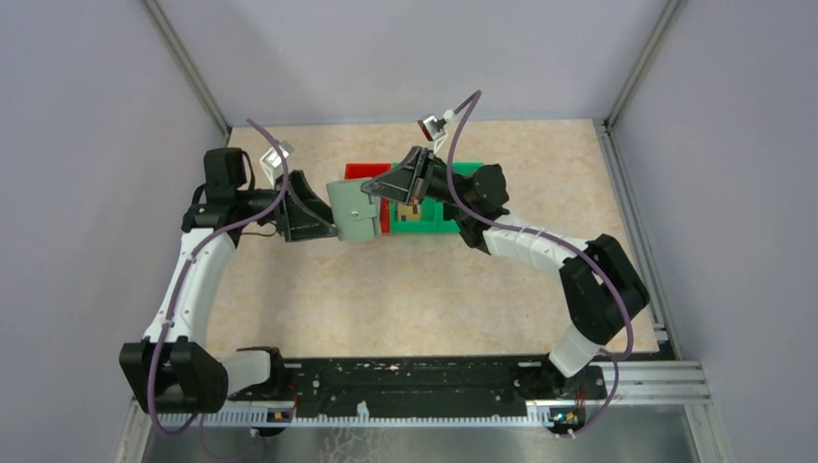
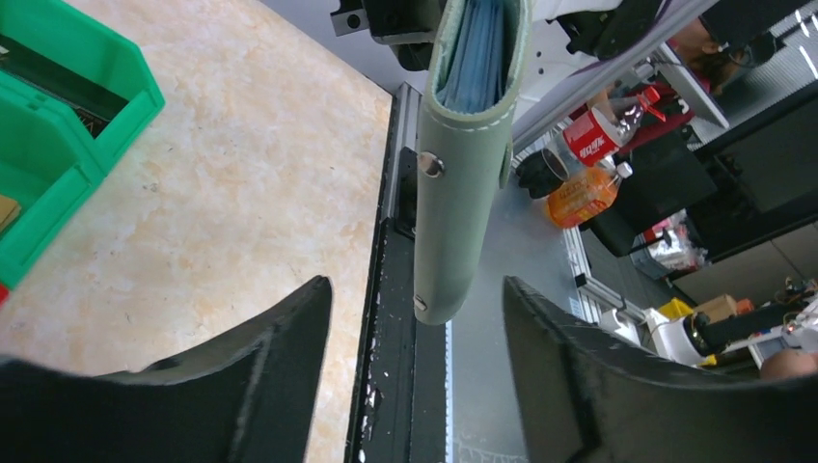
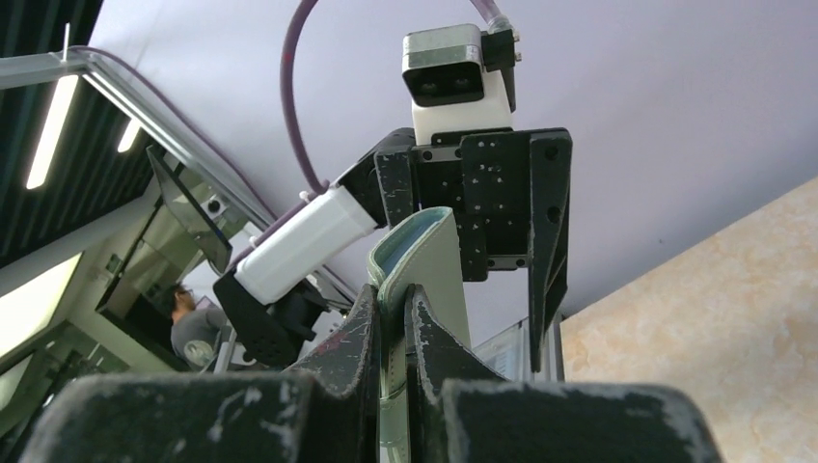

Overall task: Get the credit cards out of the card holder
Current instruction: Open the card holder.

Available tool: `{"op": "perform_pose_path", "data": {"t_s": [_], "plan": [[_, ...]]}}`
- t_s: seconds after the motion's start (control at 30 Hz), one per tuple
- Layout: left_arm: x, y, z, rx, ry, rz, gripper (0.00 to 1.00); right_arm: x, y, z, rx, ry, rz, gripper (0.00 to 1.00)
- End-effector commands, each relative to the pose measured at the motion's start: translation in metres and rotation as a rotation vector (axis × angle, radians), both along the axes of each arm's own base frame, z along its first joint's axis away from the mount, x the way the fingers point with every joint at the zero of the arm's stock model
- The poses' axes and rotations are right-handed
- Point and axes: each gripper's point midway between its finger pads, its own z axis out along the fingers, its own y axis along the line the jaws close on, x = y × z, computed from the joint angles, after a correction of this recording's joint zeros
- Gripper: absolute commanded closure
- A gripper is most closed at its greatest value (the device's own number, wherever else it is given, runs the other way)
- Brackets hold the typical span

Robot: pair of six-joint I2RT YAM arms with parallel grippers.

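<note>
The grey-green card holder (image 1: pixel 355 212) hangs in the air above the table between both arms. My right gripper (image 3: pixel 391 294) is shut on one edge of the card holder (image 3: pixel 429 260), with both fingers pressed flat against it. My left gripper (image 2: pixel 417 289) is open, and the rounded end of the card holder (image 2: pixel 463 193) with its snap reaches just between the fingertips. Neither of those fingers (image 2: pixel 289 338) touches it. A pale blue-grey inner lining (image 2: pixel 473 58) shows at the holder's far end. The credit cards are hidden inside.
A green bin (image 1: pixel 453 207) and a red bin (image 1: pixel 365 172) stand behind the grippers at mid table. The green bin (image 2: pixel 58 125) also shows in the left wrist view. The black rail (image 2: pixel 386 289) marks the table's near edge.
</note>
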Motion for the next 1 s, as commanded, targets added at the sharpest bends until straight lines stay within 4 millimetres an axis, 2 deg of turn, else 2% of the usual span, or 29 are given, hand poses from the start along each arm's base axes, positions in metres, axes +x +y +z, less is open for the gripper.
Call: {"op": "perform_pose_path", "data": {"t_s": [0.0, 0.07, 0.2, 0.33, 0.4, 0.5, 0.53, 0.6, 0.63, 0.67, 0.8, 0.97], "plan": [[-0.015, -0.006, 0.027, -0.044, -0.044, -0.098, 0.37, -0.003, -0.011, 0.031, 0.111, -0.067, -0.017, 1.00], [-0.015, -0.007, 0.030, -0.045, -0.038, -0.106, 0.40, -0.002, -0.007, 0.031, 0.112, -0.062, -0.017, 1.00], [-0.019, -0.010, 0.037, -0.046, -0.034, -0.127, 0.39, 0.001, -0.001, 0.028, 0.116, -0.050, -0.026, 1.00], [-0.025, -0.015, 0.039, -0.046, -0.039, -0.147, 0.43, 0.002, 0.001, 0.032, 0.136, -0.047, -0.027, 1.00], [-0.023, -0.016, 0.037, -0.038, -0.039, -0.136, 0.52, 0.003, 0.002, 0.034, 0.141, -0.048, -0.030, 1.00], [-0.015, -0.017, 0.033, -0.022, -0.032, -0.104, 0.74, 0.002, 0.003, 0.034, 0.137, -0.044, -0.025, 1.00], [-0.012, -0.017, 0.032, -0.016, -0.032, -0.090, 0.81, 0.002, 0.004, 0.032, 0.126, -0.041, -0.018, 0.90], [-0.006, -0.018, 0.030, -0.004, -0.029, -0.062, 0.91, -0.001, 0.007, 0.027, 0.097, -0.041, 0.006, 0.60], [-0.003, -0.018, 0.029, 0.001, -0.030, -0.049, 0.94, -0.003, 0.007, 0.024, 0.078, -0.048, 0.021, 0.48], [-0.001, -0.018, 0.028, 0.005, -0.029, -0.039, 0.96, -0.003, 0.007, 0.019, 0.057, -0.044, 0.027, 0.42], [0.000, -0.018, 0.025, 0.011, -0.029, -0.027, 0.99, -0.004, 0.003, 0.005, -0.043, -0.076, 0.032, 0.34], [0.003, -0.018, 0.021, 0.029, -0.040, 0.003, 1.00, -0.010, 0.000, 0.001, -0.163, -0.162, 0.038, 0.35]]}}
